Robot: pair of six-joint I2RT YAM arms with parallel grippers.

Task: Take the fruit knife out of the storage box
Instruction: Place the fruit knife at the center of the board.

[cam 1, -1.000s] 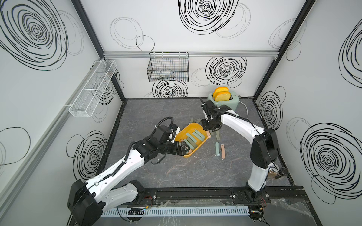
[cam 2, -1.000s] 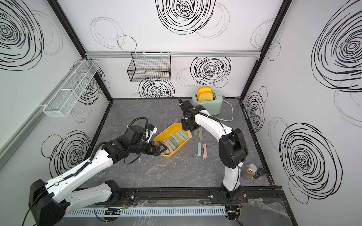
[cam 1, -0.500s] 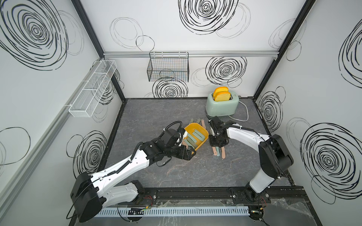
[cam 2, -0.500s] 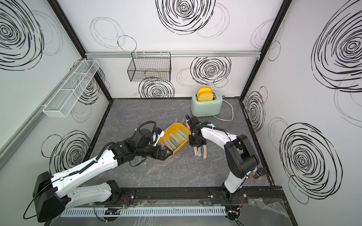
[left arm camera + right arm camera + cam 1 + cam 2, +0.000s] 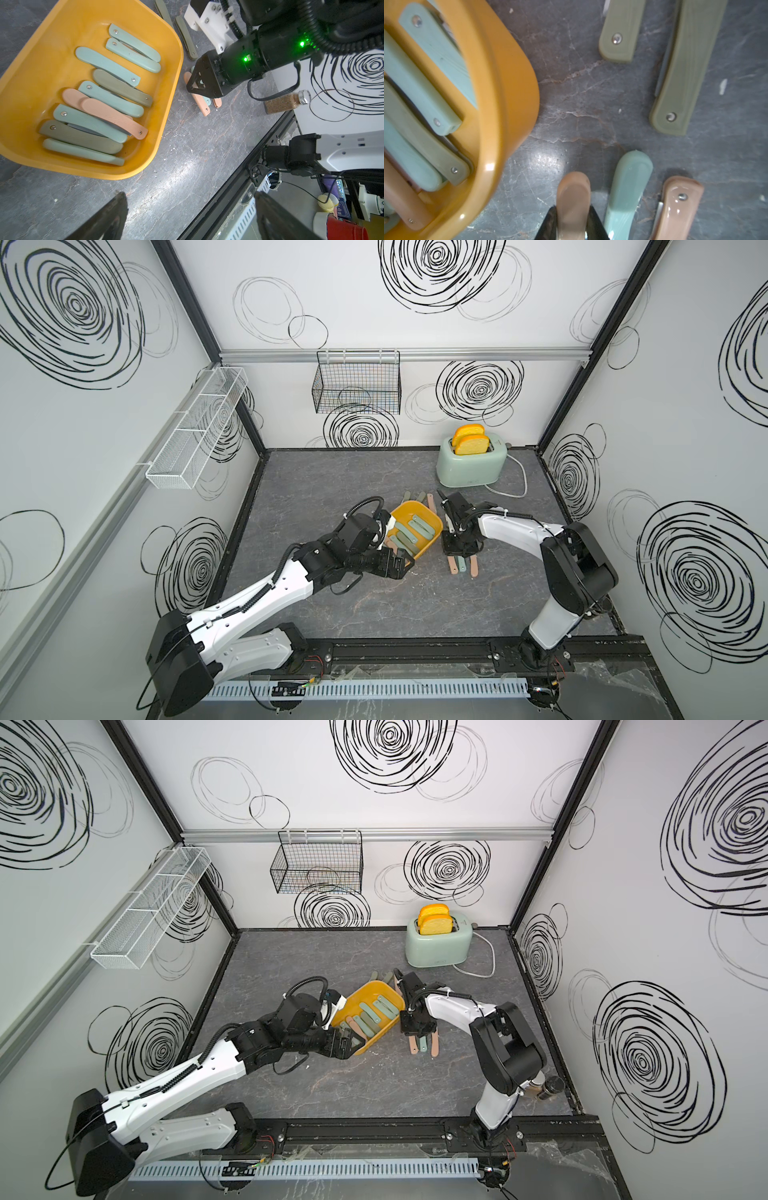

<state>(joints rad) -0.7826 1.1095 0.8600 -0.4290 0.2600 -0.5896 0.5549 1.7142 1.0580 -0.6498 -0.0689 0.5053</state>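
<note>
Mustard-yellow plastic, rectangular with rounded corners and low walls, the storage box (image 5: 432, 524) sits mid-table on the grey marbled tabletop (image 5: 415, 605) in both top views, several folded fruit knives lying in it. The left gripper (image 5: 401, 565) hangs at the box's near corner, jaws spread, nothing in them. The right gripper (image 5: 417, 1029) points down just beside the box's right wall, over three folded knives on the table. A mint-green toaster (image 5: 440, 946) with bread slices stands at the back.

The left wrist view shows the box (image 5: 170, 83) holding teal, olive and salmon-pink folded knives side by side; the right gripper (image 5: 200, 89) stands above the outside trio.

In the right wrist view, the salmon-pink folded fruit knife (image 5: 574, 199) lies between the black fingertips (image 5: 549, 225), outside the box (image 5: 512, 99); whether they clamp it or have let go, I cannot tell. Beside it lie a teal folded knife (image 5: 627, 187), another pink one (image 5: 679, 205), and two olive ones (image 5: 683, 72) farther off.
</note>
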